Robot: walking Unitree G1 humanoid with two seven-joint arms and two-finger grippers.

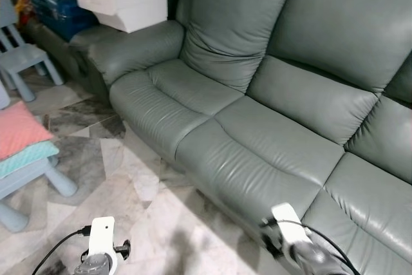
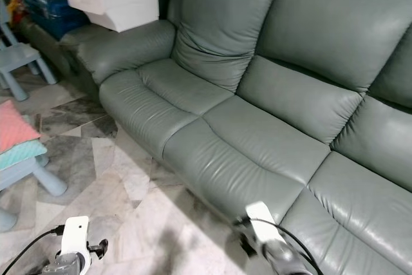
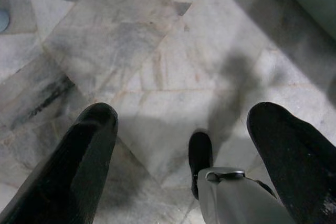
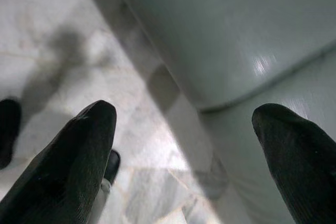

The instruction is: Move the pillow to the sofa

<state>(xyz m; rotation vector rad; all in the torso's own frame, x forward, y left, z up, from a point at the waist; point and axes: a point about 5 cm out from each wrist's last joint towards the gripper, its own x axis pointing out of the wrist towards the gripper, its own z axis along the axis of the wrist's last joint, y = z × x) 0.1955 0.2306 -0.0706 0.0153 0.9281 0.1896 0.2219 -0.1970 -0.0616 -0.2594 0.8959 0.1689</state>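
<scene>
The pink pillow [image 1: 18,130] lies atop a teal cushion [image 1: 26,158] on a pale blue child's chair [image 1: 38,181] at the robot's left — well apart from the grey-green leather sofa [image 1: 270,94]. Left gripper [image 3: 181,124] and right gripper [image 4: 184,119] hang low over the marble floor [image 1: 138,204], jaws released and empty.

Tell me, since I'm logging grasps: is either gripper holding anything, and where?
Nothing is held. The left gripper and right gripper are open above the floor.
</scene>
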